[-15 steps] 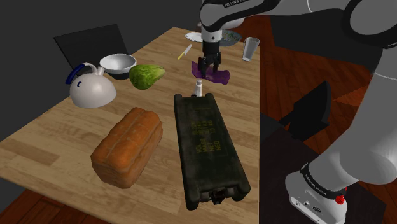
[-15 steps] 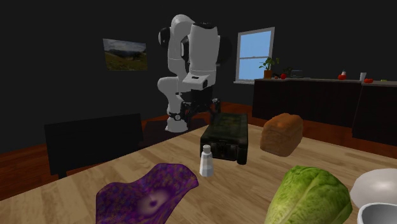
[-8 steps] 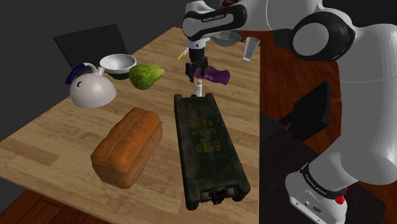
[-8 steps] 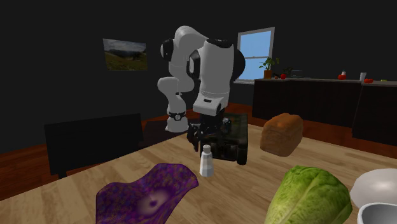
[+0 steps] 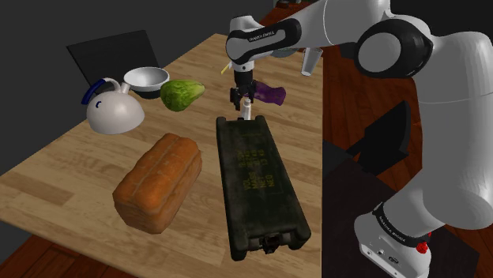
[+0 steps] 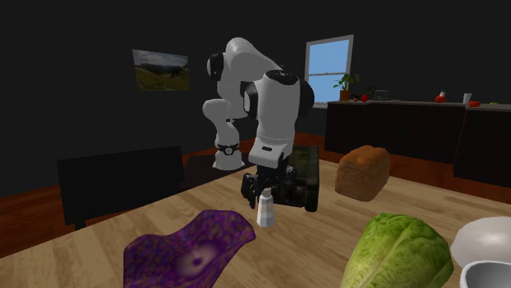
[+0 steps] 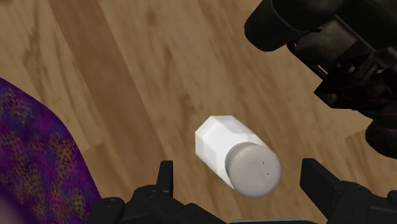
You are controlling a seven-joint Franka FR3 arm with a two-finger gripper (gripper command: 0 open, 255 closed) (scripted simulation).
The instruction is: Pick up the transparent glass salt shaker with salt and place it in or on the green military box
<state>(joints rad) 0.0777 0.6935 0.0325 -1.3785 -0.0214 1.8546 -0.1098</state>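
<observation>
End effector [image 7: 242, 173] — spread — over salt shaker [image 7: 224, 143]

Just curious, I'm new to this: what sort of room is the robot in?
Likely a home kitchen or dining room: a wooden table holds a bread loaf and kettle, with a counter by a window.

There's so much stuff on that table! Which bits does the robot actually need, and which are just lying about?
For the job: white salt shaker, dark green box, open gripper over the shaker.
Just lying about: bread loaf, white kettle, lettuce, bowl, purple cloth, cup.
</observation>
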